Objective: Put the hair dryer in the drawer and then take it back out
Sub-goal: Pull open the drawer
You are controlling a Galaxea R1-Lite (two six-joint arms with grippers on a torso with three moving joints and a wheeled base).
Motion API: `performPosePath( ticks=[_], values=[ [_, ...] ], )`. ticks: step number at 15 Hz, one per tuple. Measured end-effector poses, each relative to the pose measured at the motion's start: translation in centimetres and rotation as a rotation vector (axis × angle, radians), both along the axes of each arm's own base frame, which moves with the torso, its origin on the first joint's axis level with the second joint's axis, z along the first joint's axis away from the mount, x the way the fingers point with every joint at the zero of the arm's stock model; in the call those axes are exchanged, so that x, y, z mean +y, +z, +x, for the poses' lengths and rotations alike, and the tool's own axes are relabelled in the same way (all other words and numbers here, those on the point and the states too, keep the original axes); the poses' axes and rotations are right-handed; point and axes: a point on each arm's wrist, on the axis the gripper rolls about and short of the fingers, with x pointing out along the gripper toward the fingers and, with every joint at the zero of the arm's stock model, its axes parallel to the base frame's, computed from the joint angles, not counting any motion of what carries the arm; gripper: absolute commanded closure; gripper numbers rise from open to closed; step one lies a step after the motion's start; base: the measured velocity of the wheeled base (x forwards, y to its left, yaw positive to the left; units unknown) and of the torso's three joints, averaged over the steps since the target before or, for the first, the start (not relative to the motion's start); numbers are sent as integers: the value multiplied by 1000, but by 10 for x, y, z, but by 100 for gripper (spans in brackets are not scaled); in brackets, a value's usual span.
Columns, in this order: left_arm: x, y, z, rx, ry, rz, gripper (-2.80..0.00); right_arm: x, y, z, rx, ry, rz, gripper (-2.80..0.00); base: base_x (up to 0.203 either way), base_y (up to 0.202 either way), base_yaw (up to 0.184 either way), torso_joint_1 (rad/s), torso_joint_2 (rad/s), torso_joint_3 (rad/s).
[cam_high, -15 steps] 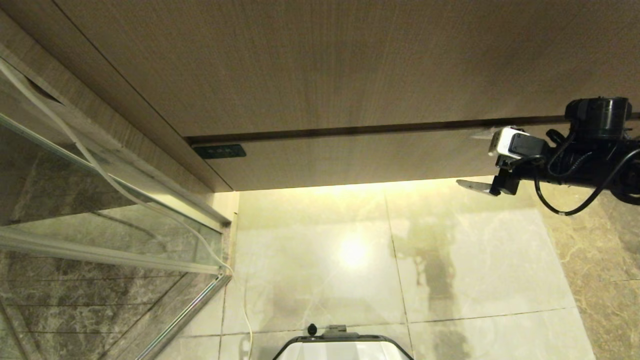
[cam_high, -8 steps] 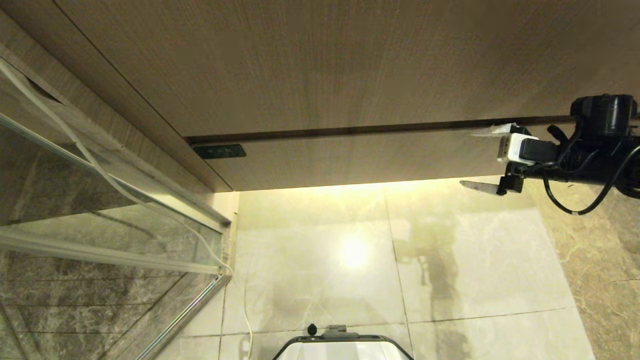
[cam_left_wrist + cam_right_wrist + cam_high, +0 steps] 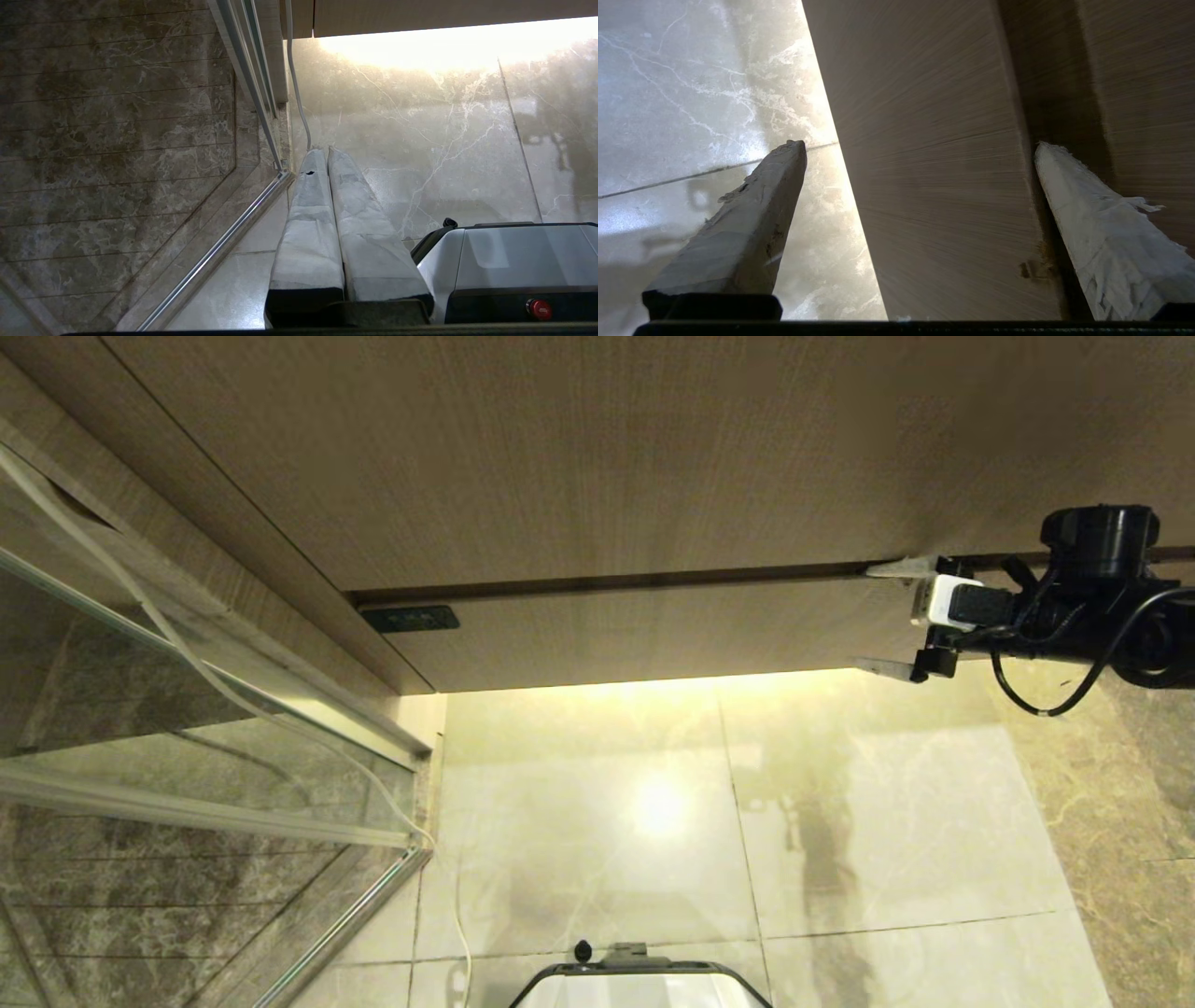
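The drawer [image 3: 653, 635] is the low wood-grain front under the taller panel [image 3: 607, 457], and it is closed, with a dark gap along its top edge. My right gripper [image 3: 887, 618] is open at the drawer's right part. One finger is at the gap above the front and the other sits below its lower edge. In the right wrist view the drawer front [image 3: 943, 186] fills the space between the fingers of the right gripper [image 3: 920, 145]. The hair dryer is out of view. My left gripper [image 3: 322, 149] is shut and empty, parked over the floor.
A glass shower partition [image 3: 205, 709] with a metal frame stands at the left, and a white cord [image 3: 448, 896] runs down beside it. A small dark plate [image 3: 409, 618] sits at the drawer's left end. My base [image 3: 639, 985] is over the lit marble floor [image 3: 887, 821].
My right gripper has moved slightly toward the drawer, still open. Its upper finger now reaches the gap above the drawer front. Nothing else has moved.
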Motion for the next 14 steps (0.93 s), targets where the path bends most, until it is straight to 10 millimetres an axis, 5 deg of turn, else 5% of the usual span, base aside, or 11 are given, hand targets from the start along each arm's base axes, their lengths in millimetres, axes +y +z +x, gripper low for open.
performPosePath(
  ticks=[8,14],
  values=[
    [0,0,0,0,0,0,0,0,-14,10,132,-61,108,-280,0,0,0,0,0,0],
    [0,0,0,0,0,0,0,1,-16,-8,408,-265,310,-280,0,0,0,0,0,0]
  ],
)
